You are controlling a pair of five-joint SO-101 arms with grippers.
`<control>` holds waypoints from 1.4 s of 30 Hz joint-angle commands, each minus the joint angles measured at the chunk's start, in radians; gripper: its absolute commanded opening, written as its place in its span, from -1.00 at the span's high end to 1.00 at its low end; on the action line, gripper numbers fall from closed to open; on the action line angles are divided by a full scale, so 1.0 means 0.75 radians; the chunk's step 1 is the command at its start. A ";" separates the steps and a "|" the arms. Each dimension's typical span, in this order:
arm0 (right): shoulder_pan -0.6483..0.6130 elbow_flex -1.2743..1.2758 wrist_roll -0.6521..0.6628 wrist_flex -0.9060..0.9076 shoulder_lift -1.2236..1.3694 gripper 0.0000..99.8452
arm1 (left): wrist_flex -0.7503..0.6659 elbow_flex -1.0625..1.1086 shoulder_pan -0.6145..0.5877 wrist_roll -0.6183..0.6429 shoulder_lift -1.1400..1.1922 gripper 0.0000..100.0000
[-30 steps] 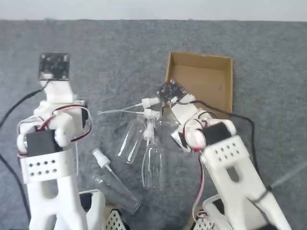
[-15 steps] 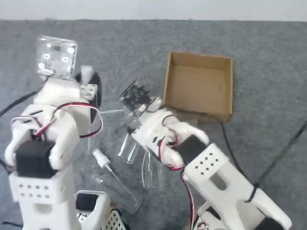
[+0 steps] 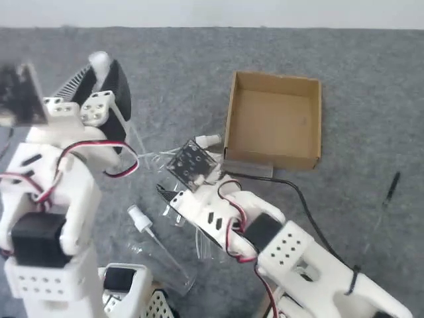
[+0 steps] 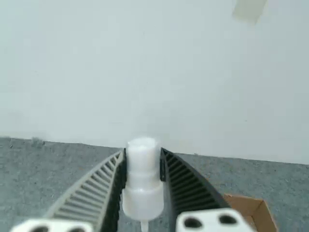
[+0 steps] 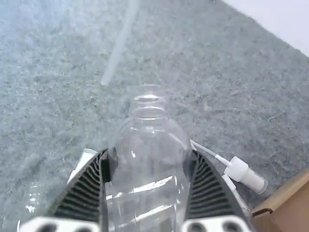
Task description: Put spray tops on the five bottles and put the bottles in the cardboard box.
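Both claws clenched, one part in each.
Nearest, an uncapped bottle (image 3: 159,255) lay on the worktop (image 3: 371,99); the right claw (image 5: 149,159) gripped an open-necked bottle (image 5: 147,125) (neck pointing away from it), a loose top (image 5: 244,173) beyond by the box (image 3: 275,119); the left claw (image 4: 143,152) pinched a spray top (image 4: 143,191) aloft.

The high view looks down on the table (image 3: 371,99) from behind the arms. The left wrist view faces the wall (image 4: 145,63) past a spray top (image 4: 143,179). The right wrist view tilts down, close on a bottle (image 5: 147,145). All three share the cardboard box (image 3: 275,119).
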 commanded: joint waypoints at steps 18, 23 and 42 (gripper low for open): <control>-0.009 0.004 -0.025 -0.048 -0.103 0.99 | -0.055 0.287 0.108 0.059 -0.086 0.98; 0.007 0.006 -0.176 -0.054 -0.116 0.99 | 0.072 0.347 0.184 0.059 -0.086 0.98; 0.058 0.096 -0.252 -0.130 -0.118 0.99 | 0.184 0.459 0.207 -0.055 -0.086 0.79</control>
